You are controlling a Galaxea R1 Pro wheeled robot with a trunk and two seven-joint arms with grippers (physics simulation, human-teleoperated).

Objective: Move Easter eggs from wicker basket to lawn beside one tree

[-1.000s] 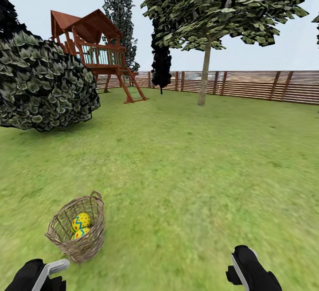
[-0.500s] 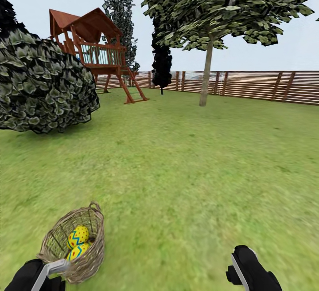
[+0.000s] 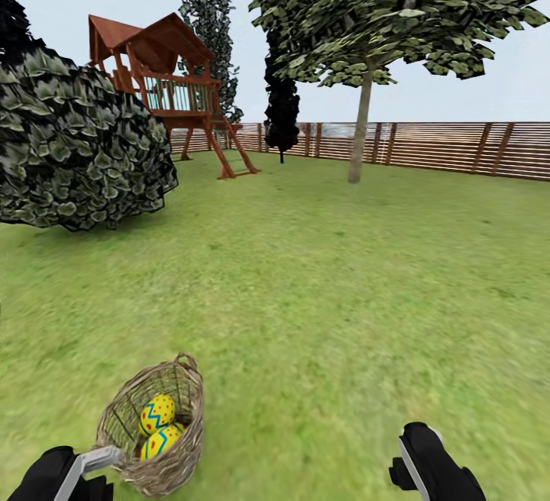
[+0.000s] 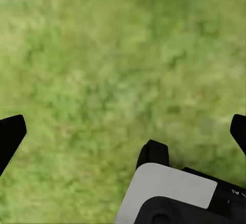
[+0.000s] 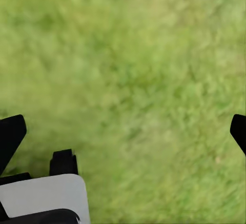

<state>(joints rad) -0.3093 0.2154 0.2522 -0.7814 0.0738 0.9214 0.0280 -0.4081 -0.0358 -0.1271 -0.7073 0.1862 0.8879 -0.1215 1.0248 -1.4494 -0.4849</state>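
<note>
Whole view shifted since half a second back: camera moved, wicker basket (image 3: 156, 428) now nearer centre, low left on lawn (image 3: 321, 295). Two Easter eggs (image 3: 157, 414) visible inside. Left gripper (image 4: 123, 131) and right gripper (image 5: 123, 131) spread wide, empty, over grass. Far off: tree (image 3: 359, 130), fence (image 3: 451, 147), playset (image 3: 172, 88).

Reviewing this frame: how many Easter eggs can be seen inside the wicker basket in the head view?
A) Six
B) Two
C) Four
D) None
B: two yellow Easter eggs with blue zigzag bands show through the open mouth of the wicker basket, one above the other; whether a third lies hidden behind the weave cannot be told.
</note>
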